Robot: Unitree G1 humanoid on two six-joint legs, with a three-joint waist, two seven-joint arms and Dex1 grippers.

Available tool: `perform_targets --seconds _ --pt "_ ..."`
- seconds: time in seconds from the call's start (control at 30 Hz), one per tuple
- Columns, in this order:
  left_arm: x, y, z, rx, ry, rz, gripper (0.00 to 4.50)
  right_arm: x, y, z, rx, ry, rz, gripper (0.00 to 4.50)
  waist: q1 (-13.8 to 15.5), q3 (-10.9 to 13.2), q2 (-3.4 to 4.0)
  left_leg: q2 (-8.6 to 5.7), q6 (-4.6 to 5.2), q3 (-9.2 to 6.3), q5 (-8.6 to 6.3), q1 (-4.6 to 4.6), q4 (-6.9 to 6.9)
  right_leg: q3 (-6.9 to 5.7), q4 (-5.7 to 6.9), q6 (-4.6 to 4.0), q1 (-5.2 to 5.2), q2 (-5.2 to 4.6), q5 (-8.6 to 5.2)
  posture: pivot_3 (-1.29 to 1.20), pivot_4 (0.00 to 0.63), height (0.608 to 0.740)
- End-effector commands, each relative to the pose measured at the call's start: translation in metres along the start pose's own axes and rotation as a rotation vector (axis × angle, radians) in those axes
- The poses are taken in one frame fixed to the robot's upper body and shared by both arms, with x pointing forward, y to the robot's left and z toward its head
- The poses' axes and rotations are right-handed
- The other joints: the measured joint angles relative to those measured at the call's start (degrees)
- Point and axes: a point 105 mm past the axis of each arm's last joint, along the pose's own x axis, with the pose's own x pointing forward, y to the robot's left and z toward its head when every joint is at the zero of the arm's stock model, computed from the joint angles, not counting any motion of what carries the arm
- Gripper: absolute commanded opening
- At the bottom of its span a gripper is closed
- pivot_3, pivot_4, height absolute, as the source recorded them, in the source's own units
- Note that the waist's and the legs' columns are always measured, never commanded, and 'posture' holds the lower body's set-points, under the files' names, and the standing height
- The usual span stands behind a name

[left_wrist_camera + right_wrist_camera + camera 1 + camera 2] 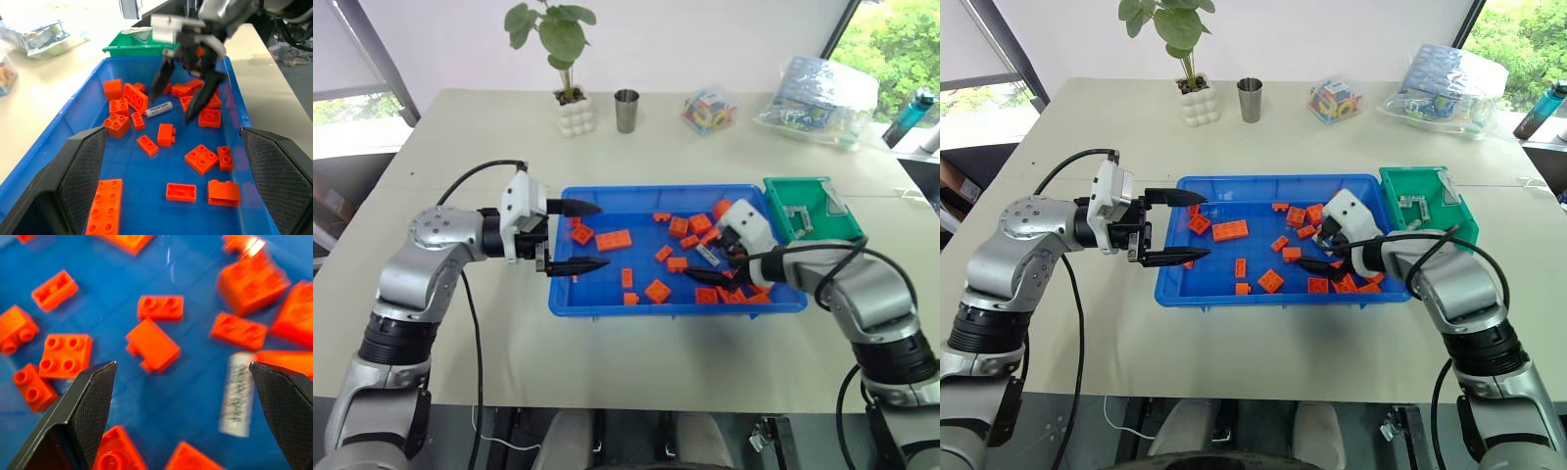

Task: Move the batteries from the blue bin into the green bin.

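Blue bin [607,305] serves as our landmark. Nearest us, above its right end, our right gripper [717,276] hangs with jaws spread wide and empty, a grey-silver battery [158,109] lying on the floor just beside its fingertips, hemmed by orange bricks [657,291]. We judge the risk: the smooth cylinder could roll off the textured pads, or a studded brick could be pinched alongside it. At the bin's left end our left gripper [576,238] hovers open, holding nothing. Beyond the right corner sits the green bin [783,224], slope-fronted plastic.
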Motion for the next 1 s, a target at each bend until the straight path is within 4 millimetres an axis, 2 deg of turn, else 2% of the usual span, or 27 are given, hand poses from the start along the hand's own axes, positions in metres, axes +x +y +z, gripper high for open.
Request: perform_targets --seconds 0.03,0.27,0.3,0.4,0.6,0.7,0.8,0.93,1.0 --pt "0.002 -0.003 0.010 0.042 -0.010 -0.017 4.50 0.000 -0.006 -0.003 -0.008 -0.008 -0.050 4.47 0.04 0.00 0.00 0.00 0.00 0.00 0.00 0.00 0.00 0.00 0.00 0.00 0.01 0.01 0.00 0.00 0.150 0.711" --pt "0.001 -0.003 0.009 0.043 -0.006 -0.011 4.50 0.002 -0.017 -0.013 0.016 0.003 -0.090 4.47 -0.03 0.00 0.00 0.00 0.00 0.00 0.00 0.01 0.00 0.00 0.00 0.00 0.00 0.03 0.00 0.00 0.150 0.711" --pt "0.001 -0.003 0.010 0.043 -0.007 -0.010 4.50 0.003 -0.018 -0.013 0.018 -0.002 -0.091 4.24 -0.04 0.00 0.00 0.00 0.00 0.00 0.00 0.01 0.00 0.00 0.01 0.00 0.00 0.03 0.00 0.00 0.150 0.711" --pt "0.001 -0.002 0.010 0.045 -0.007 -0.009 4.50 0.006 -0.018 -0.010 0.014 -0.015 -0.086 3.17 -0.05 0.00 -0.01 0.00 0.00 0.00 0.00 0.02 0.00 0.00 0.01 0.00 0.01 0.03 0.00 0.00 0.150 0.711" --pt "0.001 -0.002 0.010 0.043 -0.008 -0.006 4.50 0.005 -0.013 -0.003 0.002 -0.038 -0.069 0.10 -0.01 0.00 -0.01 0.01 0.00 0.00 0.00 0.02 0.00 0.00 0.02 0.00 0.00 0.03 0.00 0.00 0.150 0.711" --pt "0.001 -0.001 0.010 0.042 -0.011 -0.004 4.50 -0.002 -0.018 0.002 0.026 -0.052 -0.079 0.06 -0.01 0.00 -0.01 0.00 0.00 0.00 0.00 0.02 0.00 0.00 0.02 0.00 0.01 0.03 0.00 0.00 0.150 0.711" --pt "0.002 -0.001 0.009 0.039 -0.014 -0.003 4.50 -0.023 -0.035 0.025 0.101 -0.144 -0.120 0.06 0.00 0.00 0.00 0.00 0.00 0.01 0.00 0.01 0.00 0.00 0.02 0.00 0.00 0.02 0.00 0.00 0.150 0.711" --pt "0.001 -0.001 0.007 0.033 -0.012 -0.004 4.50 -0.066 -0.069 0.054 0.151 -0.253 -0.238 0.06 0.07 0.01 0.01 0.01 0.00 0.00 0.00 0.01 0.01 0.00 0.02 0.00 -0.01 0.03 0.00 0.00 0.150 0.711" --pt "0.000 -0.001 0.006 0.030 -0.006 -0.005 4.50 -0.090 -0.092 0.054 0.155 -0.252 -0.339 0.06 0.37 0.00 0.00 0.00 0.01 -0.03 0.00 0.01 0.00 -0.01 0.02 0.00 0.01 0.03 0.00 0.00 0.150 0.711"
